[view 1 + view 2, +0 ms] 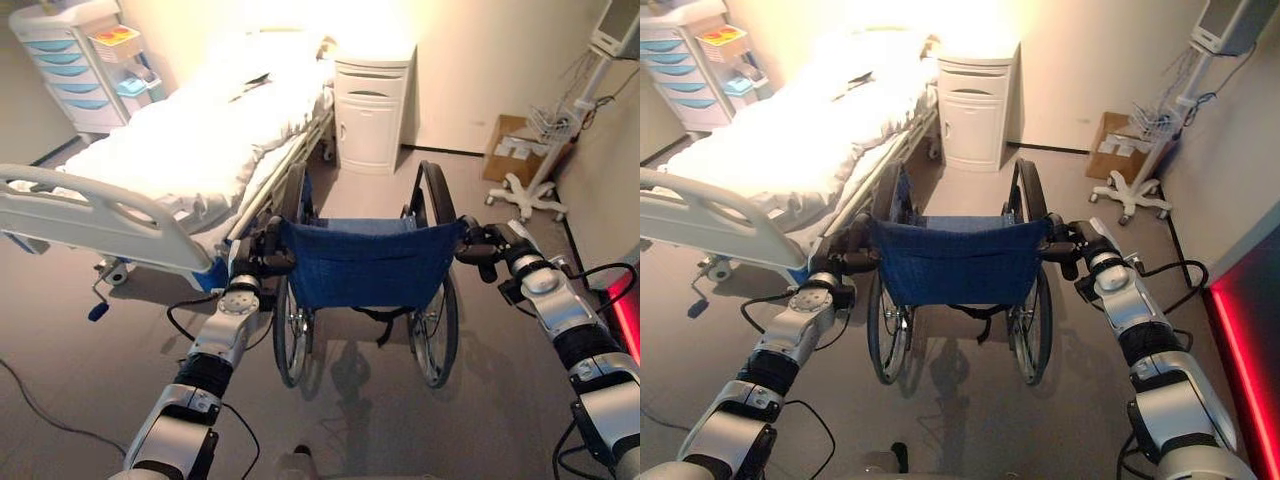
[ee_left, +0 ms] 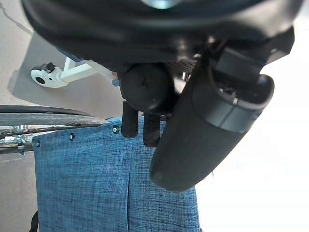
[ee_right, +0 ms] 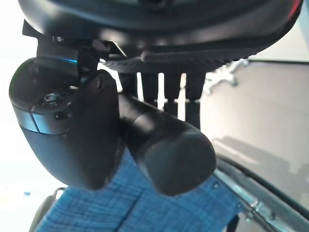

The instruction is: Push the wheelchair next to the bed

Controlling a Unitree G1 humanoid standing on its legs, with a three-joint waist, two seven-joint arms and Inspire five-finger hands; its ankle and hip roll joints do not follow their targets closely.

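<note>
Both hands are closed on the push handles: left hand point(image 1: 268, 250), right hand point(image 1: 482, 247). The wheelchair point(image 1: 365, 265) stands beside the foot of the bed point(image 1: 190, 150). Its left wheel may catch the bed frame if steered left.

Wheelchair point(image 1: 365, 275) fills lane beside bed point(image 1: 190, 150), bed rail point(image 1: 95, 215) close on its left, white cabinet point(image 1: 372, 110) blocking ahead, open floor point(image 1: 500, 290) to its right up to wheeled stand point(image 1: 535, 190) and cardboard box point(image 1: 510, 145).
</note>
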